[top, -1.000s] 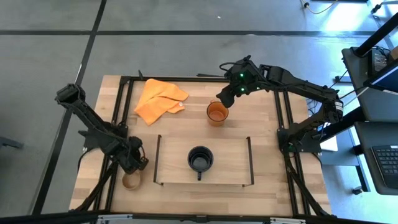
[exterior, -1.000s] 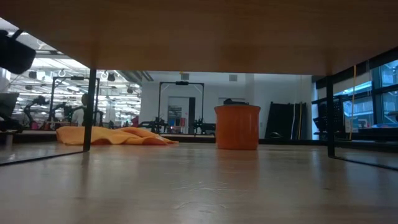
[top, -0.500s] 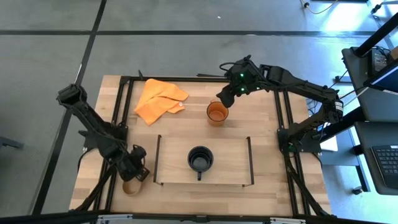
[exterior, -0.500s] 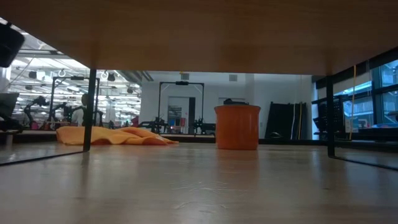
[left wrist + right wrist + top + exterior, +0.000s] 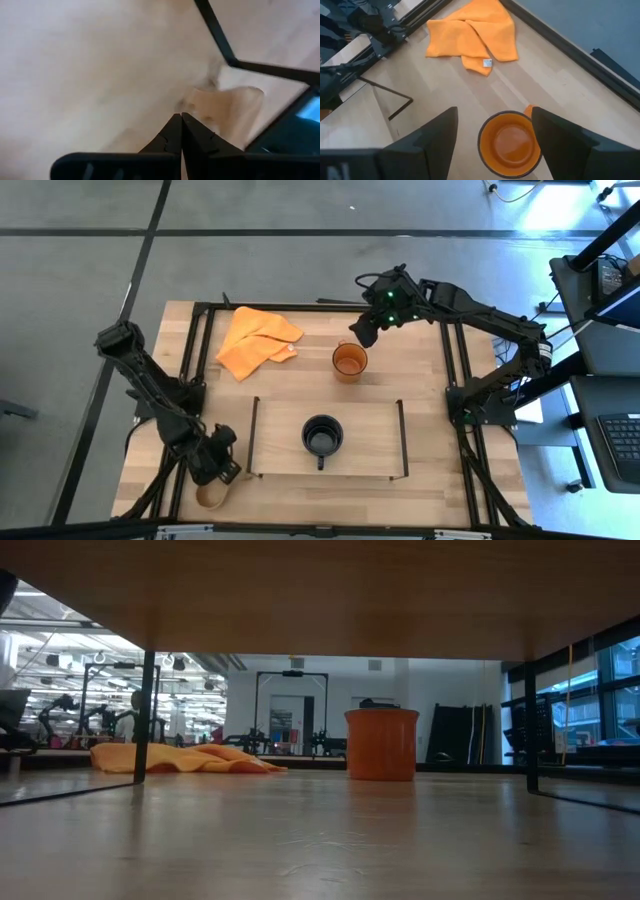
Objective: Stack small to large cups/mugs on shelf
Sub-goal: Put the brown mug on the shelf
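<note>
The small tan wooden cup sits at the table's near left corner, outside the shelf, and my left gripper partly covers it. That gripper is shut, its tips right at the cup. The black mug stands in the middle of the shelf, handle toward the near edge. Farther back stands the translucent orange mug. My right gripper hovers open above its far side, one finger showing on each side of the mug. My left gripper has its shut fingertips against the tan cup's side. The fingers slant down at it from the far side. The cup stays on the table; the high view hides only part of it behind the gripper.
An orange cloth lies crumpled at the far left. The outer black frame's rails run along the table's sides, one close beside the tan cup. Bare shelf wood lies left and right of the black mug.
My left gripper, staying shut, has moved toward the table's near edge and tipped further. The tan cup has slid along the table ahead of it, closer to the near edge.
</note>
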`<state>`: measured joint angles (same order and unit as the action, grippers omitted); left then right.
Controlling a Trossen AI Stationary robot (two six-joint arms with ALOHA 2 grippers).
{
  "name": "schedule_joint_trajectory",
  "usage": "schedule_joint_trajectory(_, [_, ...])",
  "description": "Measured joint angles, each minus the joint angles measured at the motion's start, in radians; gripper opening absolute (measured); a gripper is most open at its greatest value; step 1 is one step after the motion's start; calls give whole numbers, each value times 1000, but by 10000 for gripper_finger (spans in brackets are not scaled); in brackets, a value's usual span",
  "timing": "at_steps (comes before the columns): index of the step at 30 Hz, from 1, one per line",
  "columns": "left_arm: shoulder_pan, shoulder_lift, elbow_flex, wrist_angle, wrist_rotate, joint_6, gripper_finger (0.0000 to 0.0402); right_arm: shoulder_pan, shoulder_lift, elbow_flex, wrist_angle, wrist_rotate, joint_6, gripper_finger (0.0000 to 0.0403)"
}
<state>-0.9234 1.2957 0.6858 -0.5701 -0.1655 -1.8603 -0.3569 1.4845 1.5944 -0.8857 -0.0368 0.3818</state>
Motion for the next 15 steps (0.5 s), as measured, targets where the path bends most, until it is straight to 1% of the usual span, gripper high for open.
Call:
schedule_joint_trajectory(3, [0,-9,79,-149,-29,4,1,-12,0,0,3,0,-3,255])
schedule_joint_trajectory(5, [-1,-12,124,-190,-29,3,1,-18,0,0,6,0,-12,255])
schedule_joint_trajectory(7, [-15,-11,153,-194,-25,-13,2,-20,0,0,5,0,-20,255])
schedule_joint_trajectory(9, [-40,-11,174,-200,-22,-63,2,-20,0,0,5,0,-23,255])
schedule_joint_trajectory(12, [-97,-1,209,-252,-9,-189,2,-20,0,0,4,0,-27,255])
schedule_joint_trajectory(15, [-166,16,263,-329,43,-320,2,-20,0,0,4,0,-42,255])
